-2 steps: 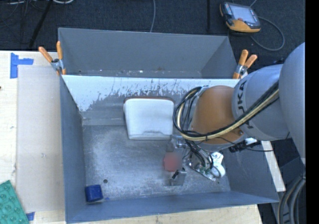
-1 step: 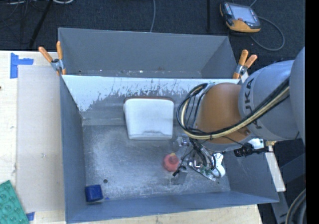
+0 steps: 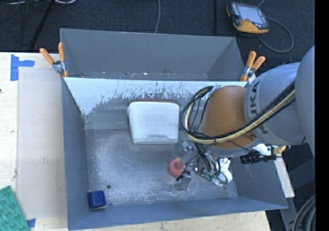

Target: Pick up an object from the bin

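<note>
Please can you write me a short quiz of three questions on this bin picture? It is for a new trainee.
1. Fill the gap with "far" or "near": the white plastic tub lies at the foot of the bin's ___ wall, as the camera sees it.
2. True or false: the blue block lies right beside the gripper.
3. Which thing lies closest to the gripper?
A) white plastic tub
B) small red thing
C) blue block

Key
1. far
2. False: it lies in the near left corner of the view, well apart from the gripper.
3. B
</note>
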Robot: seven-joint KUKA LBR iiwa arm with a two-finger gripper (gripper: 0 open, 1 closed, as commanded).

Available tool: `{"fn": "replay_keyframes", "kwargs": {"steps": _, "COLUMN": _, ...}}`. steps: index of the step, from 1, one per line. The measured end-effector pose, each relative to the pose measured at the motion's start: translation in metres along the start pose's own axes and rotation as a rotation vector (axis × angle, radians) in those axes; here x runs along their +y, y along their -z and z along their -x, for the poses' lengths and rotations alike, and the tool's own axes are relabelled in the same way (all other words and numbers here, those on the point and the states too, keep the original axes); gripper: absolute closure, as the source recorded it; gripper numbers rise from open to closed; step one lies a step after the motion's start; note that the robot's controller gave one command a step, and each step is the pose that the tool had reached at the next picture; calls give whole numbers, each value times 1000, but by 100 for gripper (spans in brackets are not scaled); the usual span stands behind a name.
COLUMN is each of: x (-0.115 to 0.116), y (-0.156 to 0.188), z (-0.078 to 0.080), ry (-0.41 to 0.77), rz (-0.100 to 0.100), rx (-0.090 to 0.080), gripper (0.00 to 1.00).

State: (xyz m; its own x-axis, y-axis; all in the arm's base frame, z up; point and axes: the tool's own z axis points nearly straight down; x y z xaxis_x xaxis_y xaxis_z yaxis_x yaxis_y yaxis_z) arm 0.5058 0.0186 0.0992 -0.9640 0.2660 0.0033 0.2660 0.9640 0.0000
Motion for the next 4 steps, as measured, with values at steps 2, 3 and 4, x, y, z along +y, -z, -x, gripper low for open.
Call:
{"fn": "replay_keyframes", "kwargs": {"steps": 2, "x": -6, "y": -32, "z": -1, "ry": -142, "rz": -2, "rx": 5, "gripper": 0}}
{"fn": "replay_keyframes", "kwargs": {"steps": 3, "x": -6, "y": -31, "z": 0, "ry": -142, "rz": -1, "rx": 2, "gripper": 100}}
{"fn": "replay_keyframes", "kwargs": {"steps": 4, "x": -7, "y": -21, "z": 0, "ry": -142, "rz": 1, "rx": -2, "gripper": 100}}
